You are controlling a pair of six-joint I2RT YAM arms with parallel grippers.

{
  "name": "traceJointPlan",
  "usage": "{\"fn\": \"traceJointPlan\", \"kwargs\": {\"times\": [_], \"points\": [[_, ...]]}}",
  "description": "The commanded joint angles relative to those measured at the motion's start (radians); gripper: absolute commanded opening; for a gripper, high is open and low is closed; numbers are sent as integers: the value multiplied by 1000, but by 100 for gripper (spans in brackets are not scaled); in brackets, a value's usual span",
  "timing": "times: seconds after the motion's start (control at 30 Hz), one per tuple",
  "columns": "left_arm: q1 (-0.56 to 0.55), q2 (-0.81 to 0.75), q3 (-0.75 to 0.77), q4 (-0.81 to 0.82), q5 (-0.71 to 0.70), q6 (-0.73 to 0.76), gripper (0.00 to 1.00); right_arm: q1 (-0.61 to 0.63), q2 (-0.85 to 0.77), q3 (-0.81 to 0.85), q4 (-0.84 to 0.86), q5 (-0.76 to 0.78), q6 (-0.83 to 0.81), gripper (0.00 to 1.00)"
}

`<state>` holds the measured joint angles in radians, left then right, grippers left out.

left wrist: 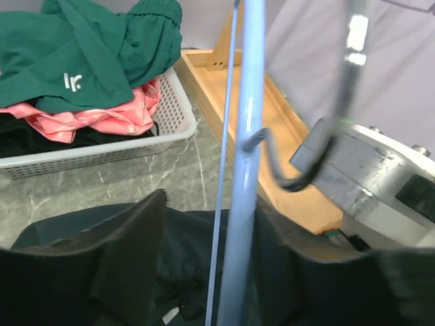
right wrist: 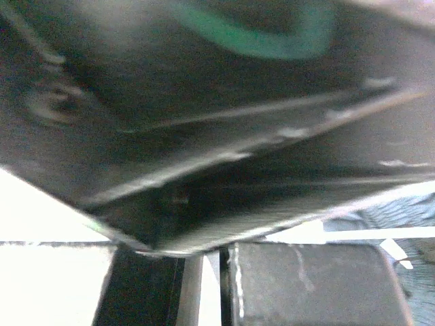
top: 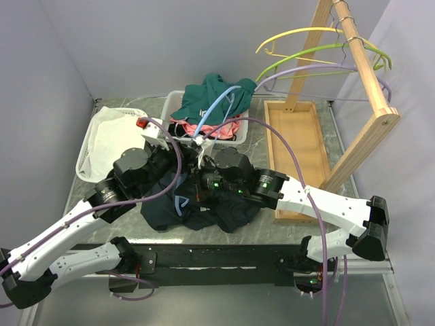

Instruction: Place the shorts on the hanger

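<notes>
Your left gripper (left wrist: pixel 211 204) straddles the light-blue hanger (left wrist: pixel 245 136), jaws apart, with a gap showing beside the bar. The bar rises at a tilt toward the white basket (left wrist: pixel 170 129) of clothes. The black shorts (top: pixel 204 210) lie crumpled at the near centre of the table (top: pixel 262 153), beneath both wrists. Your right gripper (top: pixel 202 182) sits low over them; it is nearly closed.

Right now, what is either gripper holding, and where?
Nothing visibly clamped: the hanger runs between the open fingers of the left gripper. The right gripper: cannot be told.
</notes>
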<state>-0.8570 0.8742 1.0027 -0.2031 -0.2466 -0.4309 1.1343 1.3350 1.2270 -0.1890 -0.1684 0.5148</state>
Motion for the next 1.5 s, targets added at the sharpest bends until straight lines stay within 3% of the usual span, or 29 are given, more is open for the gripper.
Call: {"fn": "traceJointPlan", "kwargs": {"times": [0.0,0.03,0.1,0.17,0.2,0.23,0.33,0.43,0.6,0.87,1.1,1.33,1.47], "points": [[-56,26,1,80,-48,4,50,7,29,62,108,-54,54,0],[-56,22,-1,85,-57,4,45,5,29,55,115,-56,57,0],[-57,20,-4,91,-74,6,22,5,24,40,114,-46,68,0],[-59,29,13,62,-104,3,1,7,17,28,112,-42,71,14],[-57,32,20,42,-118,-5,1,5,-5,10,111,-16,73,22],[-59,28,27,-3,-129,-9,1,7,-19,-3,103,4,73,40],[-57,-15,37,-111,-164,-48,1,8,-97,-64,62,134,50,64],[-57,-93,13,-180,-172,-91,1,7,-189,-174,45,272,44,71],[-59,-144,22,-386,-139,-176,1,8,-273,-357,31,429,80,70],[-59,-136,13,-584,82,-226,1,57,-346,-604,-4,578,198,68],[-60,-227,51,-709,104,-241,1,185,-309,-630,-110,728,303,68],[-59,-247,125,-824,142,-212,1,197,-183,-615,-161,799,350,68],[-59,-239,180,-900,145,-187,1,196,-139,-580,-168,797,311,63]]}}
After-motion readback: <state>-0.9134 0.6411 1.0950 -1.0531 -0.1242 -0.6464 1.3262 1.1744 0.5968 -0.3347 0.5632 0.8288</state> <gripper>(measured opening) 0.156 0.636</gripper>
